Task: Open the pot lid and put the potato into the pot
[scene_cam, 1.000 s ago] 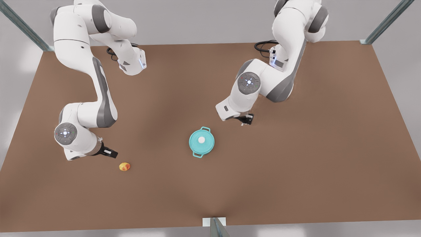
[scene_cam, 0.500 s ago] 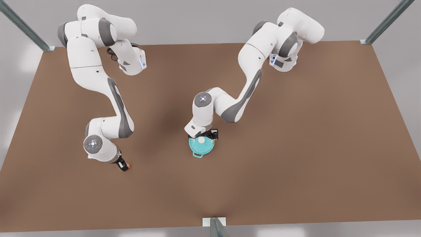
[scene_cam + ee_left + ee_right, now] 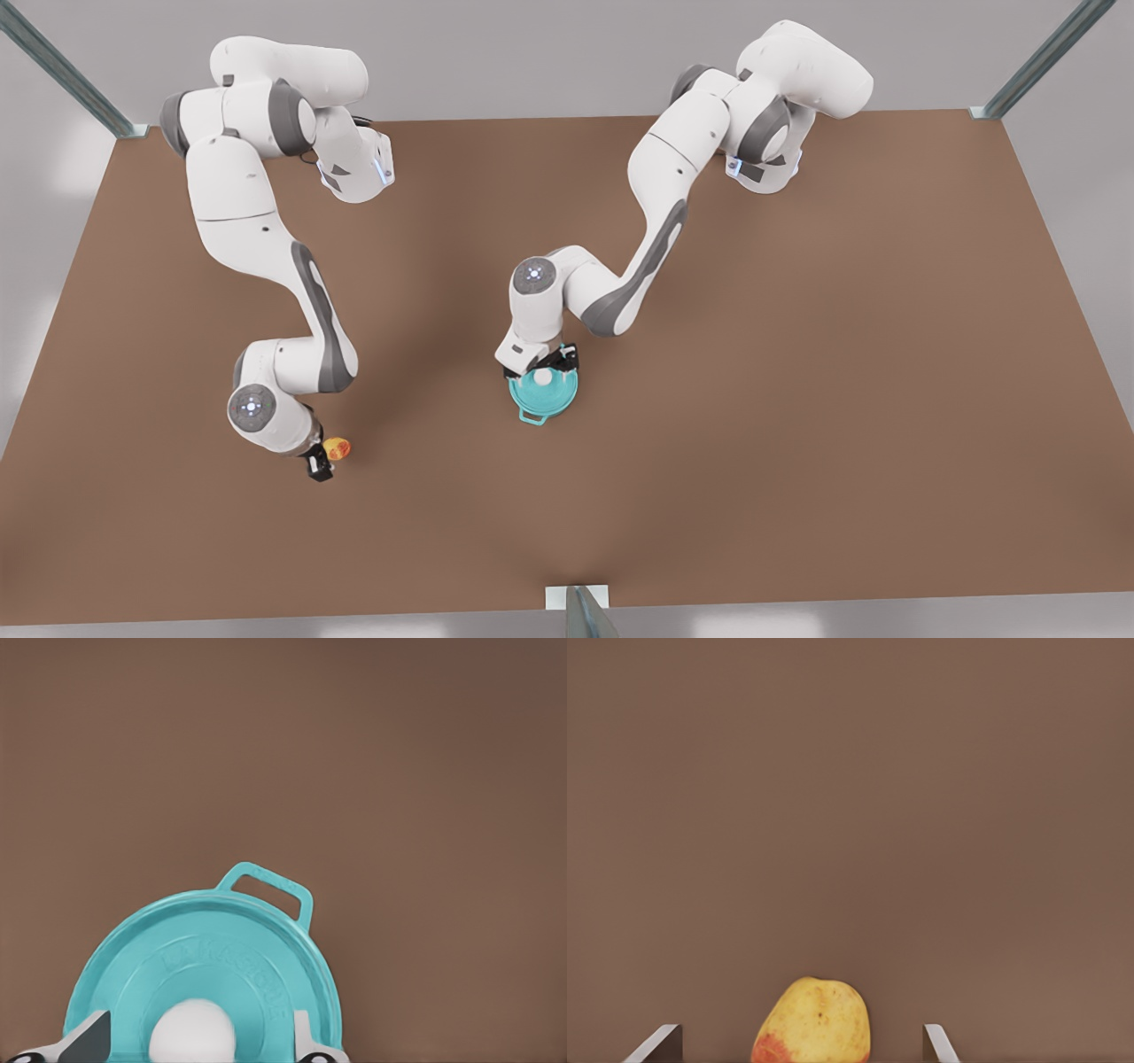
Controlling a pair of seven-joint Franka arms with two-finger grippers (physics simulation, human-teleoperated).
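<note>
The teal pot lid (image 3: pixel 547 390) with its white knob (image 3: pixel 540 377) lies shut on the teal pot (image 3: pixel 532 416) in the table's middle. My left gripper (image 3: pixel 551 361), on the arm at the front view's right, hangs right over the lid. In the left wrist view its open fingers (image 3: pixel 89 1041) flank the knob (image 3: pixel 193 1032) with gaps on both sides, above the lid (image 3: pixel 204 966). The yellow, red-blotched potato (image 3: pixel 337 447) lies on the table at the front view's left. My right gripper (image 3: pixel 319 462) is down at it, open, its fingers (image 3: pixel 660 1041) well apart around the potato (image 3: pixel 813 1020).
The brown table (image 3: pixel 797 399) stretches wide to the front view's right and front. Metal frame posts stand at the back corners (image 3: pixel 1019 80) and at the front edge's middle (image 3: pixel 580 611). One loop handle (image 3: pixel 270 886) of the pot sticks out past the lid.
The left arm swung down from beside the pot to just over the lid's knob. The right arm moved to the potato and turned its gripper around it.
</note>
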